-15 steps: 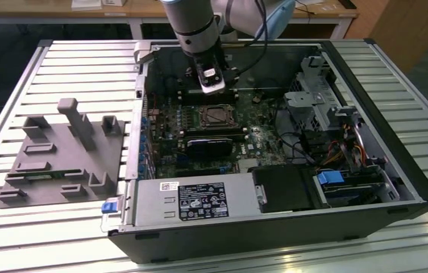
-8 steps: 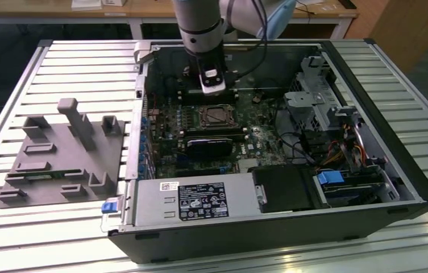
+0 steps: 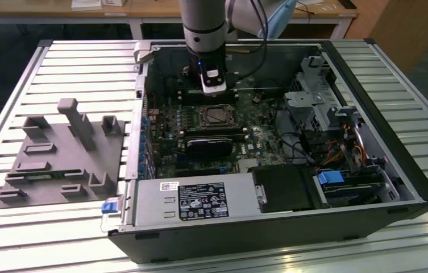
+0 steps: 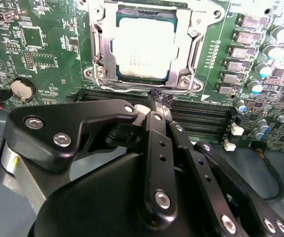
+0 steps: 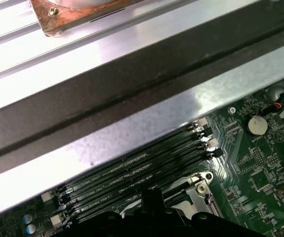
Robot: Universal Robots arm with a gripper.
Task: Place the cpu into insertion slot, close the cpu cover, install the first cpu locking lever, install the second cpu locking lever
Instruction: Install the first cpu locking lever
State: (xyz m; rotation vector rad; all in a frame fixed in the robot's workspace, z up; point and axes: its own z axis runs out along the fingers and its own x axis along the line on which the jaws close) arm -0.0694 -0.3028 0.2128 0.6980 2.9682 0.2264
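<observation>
My gripper (image 4: 158, 100) clenched, tips near cpu cover (image 4: 101, 54) edge. Cover down over cpu (image 4: 144, 47): pale silvery top, faint print unreadable, seated in insertion slot (image 4: 146, 10). Green motherboard (image 4: 48, 49) around. Open computer case (image 3: 381, 187) on slatted metal table (image 3: 84, 62); white label (image 3: 202, 202) unreadable.

The arm (image 3: 202, 23) stands vertical over the insertion slot (image 4: 98, 49). The gripper (image 4: 159, 101) points down, fingers drawn together, just beside the slot's rim.

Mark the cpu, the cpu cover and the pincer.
cpu (image 4: 142, 47), second wrist view, centre of metal top.
cpu cover (image 4: 187, 47), second wrist view, frame's side strip.
pincer (image 4: 157, 101), second wrist view, between its fingertips.
</observation>
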